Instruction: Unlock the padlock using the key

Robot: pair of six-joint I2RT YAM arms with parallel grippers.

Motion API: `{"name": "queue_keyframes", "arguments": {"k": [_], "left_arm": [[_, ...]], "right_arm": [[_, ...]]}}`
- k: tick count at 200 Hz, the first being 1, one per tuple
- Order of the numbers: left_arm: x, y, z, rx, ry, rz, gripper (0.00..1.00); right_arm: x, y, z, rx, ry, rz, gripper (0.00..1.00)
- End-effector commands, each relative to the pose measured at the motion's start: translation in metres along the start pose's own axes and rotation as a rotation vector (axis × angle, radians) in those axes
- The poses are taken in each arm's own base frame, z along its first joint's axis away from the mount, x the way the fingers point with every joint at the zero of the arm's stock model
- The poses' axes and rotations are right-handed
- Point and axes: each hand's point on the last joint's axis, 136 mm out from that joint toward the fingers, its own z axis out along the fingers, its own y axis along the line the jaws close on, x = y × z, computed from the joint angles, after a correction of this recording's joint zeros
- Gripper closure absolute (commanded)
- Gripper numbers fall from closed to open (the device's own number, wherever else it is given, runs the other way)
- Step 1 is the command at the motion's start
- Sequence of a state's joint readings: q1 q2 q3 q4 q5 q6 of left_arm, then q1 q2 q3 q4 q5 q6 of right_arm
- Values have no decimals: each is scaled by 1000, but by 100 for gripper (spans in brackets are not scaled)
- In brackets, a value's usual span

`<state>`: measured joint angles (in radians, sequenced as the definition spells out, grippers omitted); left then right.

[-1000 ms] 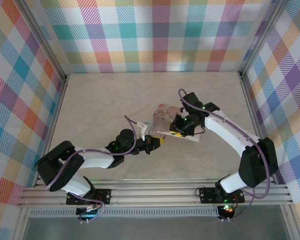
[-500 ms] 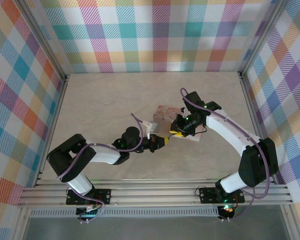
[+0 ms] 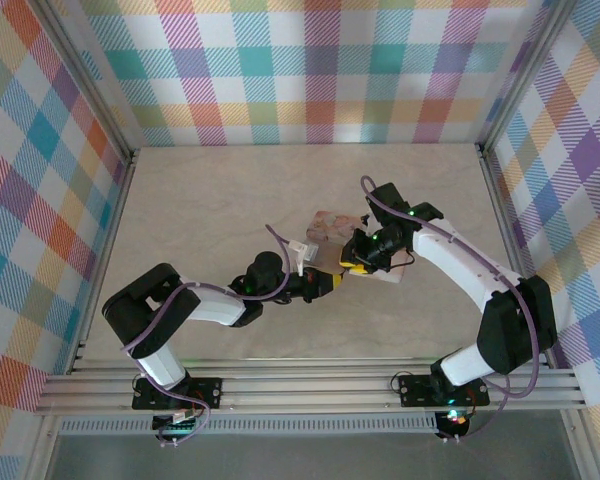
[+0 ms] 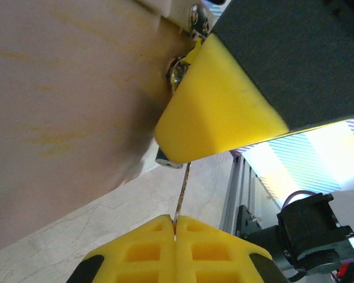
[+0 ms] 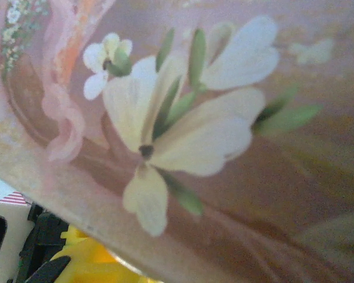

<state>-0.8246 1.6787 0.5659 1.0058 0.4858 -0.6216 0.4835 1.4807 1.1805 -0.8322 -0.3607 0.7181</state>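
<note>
My left gripper (image 4: 176, 219) is shut on the key (image 4: 182, 188), a thin dark blade standing up from between its yellow fingertips. The key's tip meets the bottom of the padlock (image 4: 164, 158), of which a small blue corner shows. A yellow finger (image 4: 218, 112) of my right gripper lies over the rest of the padlock, against the pink box (image 4: 59, 88). From above, the left gripper (image 3: 327, 283) and the right gripper (image 3: 352, 264) meet at the front edge of the box (image 3: 330, 225). The right wrist view looks close onto the flower-printed box (image 5: 183, 130).
A silvery metal fitting (image 4: 177, 69) sits on the box edge just above the padlock. Checked walls (image 3: 310, 70) and aluminium rails (image 3: 310, 385) close in the table (image 3: 210, 210). Bare table lies behind and to the left of the box.
My left arm has stretched further right, bringing its gripper with the key closer to the box front. The right arm and box have barely shifted.
</note>
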Motion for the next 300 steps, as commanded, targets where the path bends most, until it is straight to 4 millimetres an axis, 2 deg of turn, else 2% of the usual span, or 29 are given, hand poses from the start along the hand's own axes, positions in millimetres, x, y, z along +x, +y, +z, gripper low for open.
{"name": "queue_keyframes", "arguments": {"k": [1, 42, 107, 179, 249, 300], "left_arm": [[3, -9, 0, 42, -14, 7, 100], [0, -8, 3, 42, -24, -5, 100], [11, 2, 0, 15, -7, -36, 100], [3, -5, 2, 33, -23, -28, 100], [-16, -14, 6, 52, -67, -15, 100], [-17, -18, 8, 69, -60, -14, 100]], "right_arm": [[-2, 15, -10, -58, -16, -52, 100], [-1, 12, -9, -53, -13, -54, 100], [-3, 13, -13, -57, -22, -63, 100], [1, 9, -13, -56, -22, -53, 100], [6, 2, -11, -47, -20, -36, 100], [7, 3, -11, -51, -16, -32, 100]]}}
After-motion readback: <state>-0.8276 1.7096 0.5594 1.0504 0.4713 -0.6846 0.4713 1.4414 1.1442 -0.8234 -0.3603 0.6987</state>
